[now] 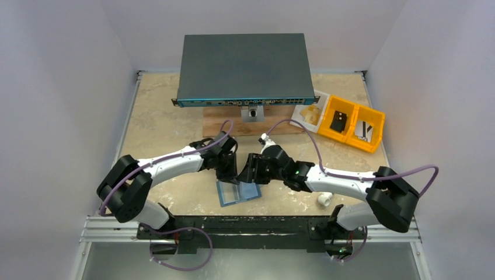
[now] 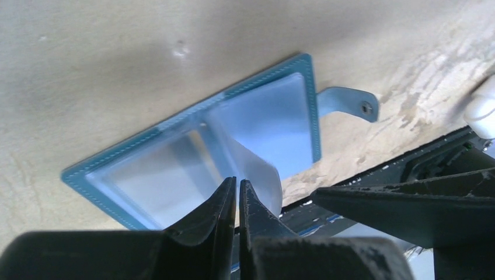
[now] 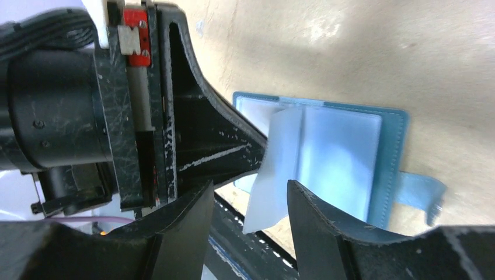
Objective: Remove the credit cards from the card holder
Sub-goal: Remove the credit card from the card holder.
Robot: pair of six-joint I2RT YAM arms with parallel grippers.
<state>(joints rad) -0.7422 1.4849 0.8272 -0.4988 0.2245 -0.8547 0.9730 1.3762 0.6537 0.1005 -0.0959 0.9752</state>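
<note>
Table (image 1: 163, 122): beige, marbled; both arms met low in the centre of the top view.
Card holder (image 1: 252, 191): steel-blue, lying open and flat on the table at lower centre, just in front of both grippers.
Strap tab (image 2: 347, 100): stuck out from the holder's edge, flat on the table.
Pale sheet: tilted up off the holder's inner face. Its lower edge sat at the centre fold; could not tell whether it was a plastic sleeve of the holder or a card, nor, if a card, whether it was clear of its slot.
Left gripper (image 2: 238, 182): fingers pressed almost together, pinching the raised edge of the pale sheet.
Right gripper (image 3: 250, 186): fingers spread, one on either side of the pale sheet, not touching it.
Dark grey box (image 1: 242, 64): top centre, well apart from the holder.
Yellow bins (image 1: 352, 111): upper right of the top view.
</note>
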